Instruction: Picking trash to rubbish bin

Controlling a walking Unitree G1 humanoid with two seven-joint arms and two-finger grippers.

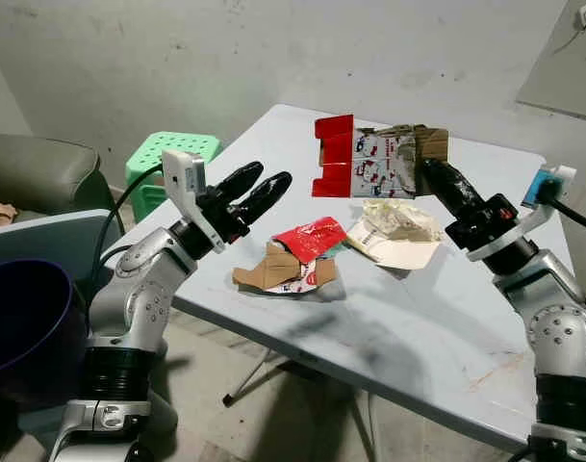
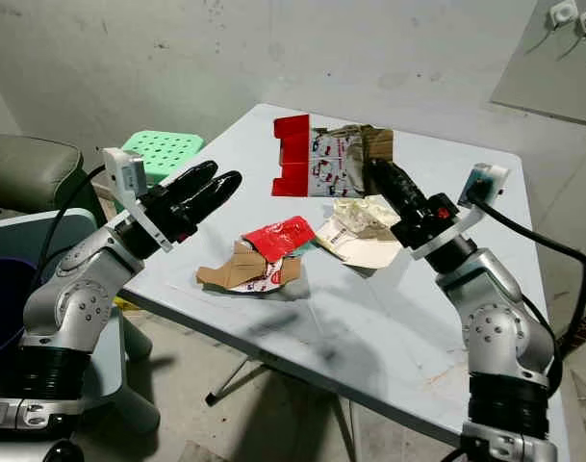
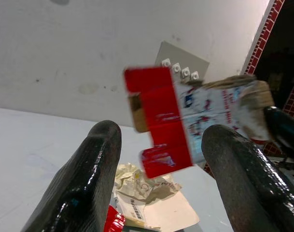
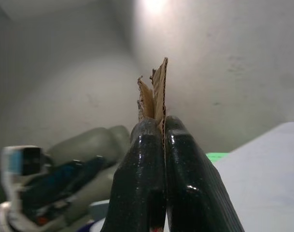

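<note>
My right gripper (image 1: 429,166) is shut on the brown cardboard end of a flattened red and white carton (image 1: 369,159) and holds it up over the far side of the white table (image 1: 418,327). The right wrist view has the cardboard edge (image 4: 159,92) pinched between the fingers. Over the table's left part, my left gripper (image 1: 266,178) is open and holds nothing, pointing toward the carton (image 3: 185,116). On the table lie a red wrapper with torn brown cardboard (image 1: 293,255) and a crumpled cream paper bag (image 1: 398,231). A dark purple bin (image 1: 23,318) stands low at the left.
A green plastic stool (image 1: 172,154) stands beyond the table's left edge, with a grey sofa (image 1: 42,173) further left. A bare grey wall runs behind the table. A black cable (image 2: 552,250) trails from my right wrist.
</note>
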